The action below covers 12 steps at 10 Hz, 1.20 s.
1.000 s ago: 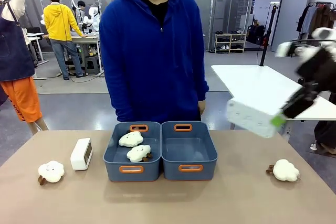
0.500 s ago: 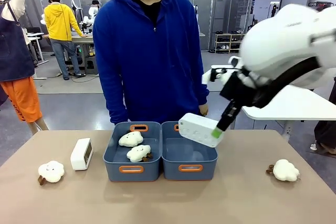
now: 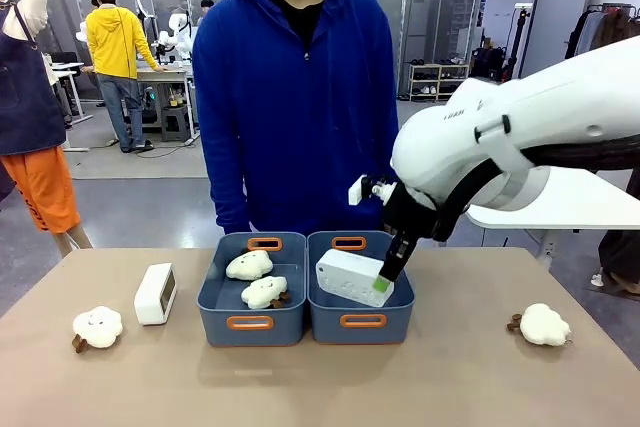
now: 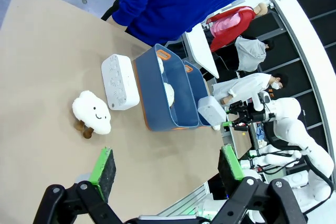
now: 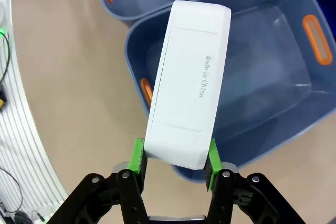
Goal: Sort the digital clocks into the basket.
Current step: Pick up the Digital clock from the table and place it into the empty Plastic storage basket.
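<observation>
My right gripper (image 3: 382,290) is shut on one white digital clock (image 3: 352,278) and holds it tilted over the right-hand blue-grey basket (image 3: 322,319), low at its rim. In the right wrist view the clock (image 5: 189,98) sits between the green pads (image 5: 138,157), above the basket's bare floor (image 5: 273,77). A second digital clock (image 3: 155,293) stands on the table left of the bins, also seen in the left wrist view (image 4: 119,81). My left gripper (image 4: 165,167) is open and hangs high over the table's left end.
The left bin (image 3: 215,322) holds two plush sheep (image 3: 249,265). One more plush (image 3: 97,326) lies at the table's left, another (image 3: 543,324) at the right. A person in a blue hoodie (image 3: 295,97) stands close behind the bins.
My right arm has swung in from the right and come down, carrying the clock from beside the table to just over the right-hand basket.
</observation>
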Each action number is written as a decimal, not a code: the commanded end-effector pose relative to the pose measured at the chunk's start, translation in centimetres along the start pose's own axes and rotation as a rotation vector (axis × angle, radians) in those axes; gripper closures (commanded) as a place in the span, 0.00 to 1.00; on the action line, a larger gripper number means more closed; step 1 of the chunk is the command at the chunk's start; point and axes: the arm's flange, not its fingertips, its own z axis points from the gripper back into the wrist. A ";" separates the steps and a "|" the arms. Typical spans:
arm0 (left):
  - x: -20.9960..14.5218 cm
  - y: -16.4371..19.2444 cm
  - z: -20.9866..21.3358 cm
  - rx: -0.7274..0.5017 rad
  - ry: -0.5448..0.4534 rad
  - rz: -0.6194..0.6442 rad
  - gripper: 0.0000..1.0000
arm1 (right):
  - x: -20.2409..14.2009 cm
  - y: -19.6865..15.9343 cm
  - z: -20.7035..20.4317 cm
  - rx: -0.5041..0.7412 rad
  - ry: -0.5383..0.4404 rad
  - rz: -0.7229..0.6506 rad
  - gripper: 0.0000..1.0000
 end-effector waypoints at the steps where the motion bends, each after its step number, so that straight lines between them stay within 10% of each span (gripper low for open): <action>1: 0.3 0.1 0.0 -0.024 -0.014 -0.004 0.00 | 0.1 -0.8 -1.4 0.013 -0.019 0.040 0.91; 5: 0.3 0.1 0.0 -0.024 -0.014 -0.004 0.00 | -0.8 -2.3 -3.7 0.010 0.017 0.016 0.91; 6: 0.3 0.1 0.0 -0.024 -0.014 -0.004 0.00 | -0.9 -2.6 -3.8 0.014 0.008 0.005 0.35; 10: 0.3 0.1 0.0 -0.024 -0.014 -0.004 0.00 | -1.0 -2.4 -3.4 0.012 -0.006 -0.005 0.01; 12: 0.3 0.1 0.0 -0.024 -0.014 -0.004 0.00 | -1.7 -1.8 -1.7 -0.009 -0.073 -0.039 0.00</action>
